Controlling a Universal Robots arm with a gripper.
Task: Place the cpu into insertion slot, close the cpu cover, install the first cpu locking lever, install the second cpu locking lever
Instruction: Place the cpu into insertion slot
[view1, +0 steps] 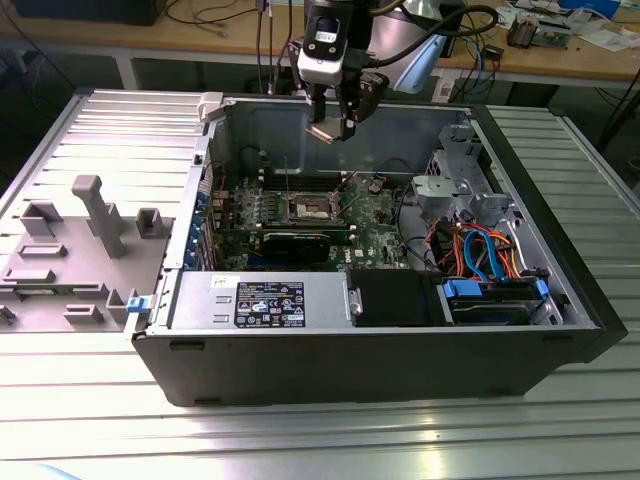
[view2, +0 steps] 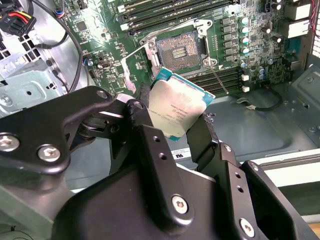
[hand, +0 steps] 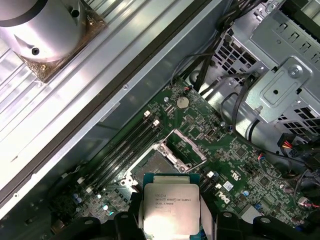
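Metal bench (view1: 300, 440), open PC case (view1: 350, 365); gripper (view1: 338, 122) tight on silver-topped sq. cpu (view2: 176, 107) above insertion slot (view2: 177, 50).

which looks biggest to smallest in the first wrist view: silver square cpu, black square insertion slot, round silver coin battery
1. silver square cpu (nearer the camera, so its lead is unsure)
2. black square insertion slot
3. round silver coin battery

A ribbed, silver metal bench (view1: 300, 440) carries everything. An open black computer case (view1: 350, 365) lies on its side in the middle of it, its inside facing up. Just beside the case, on the exterior view's left, a flat grey panel (view1: 60, 275) with upright plastic fittings rests on the bench.
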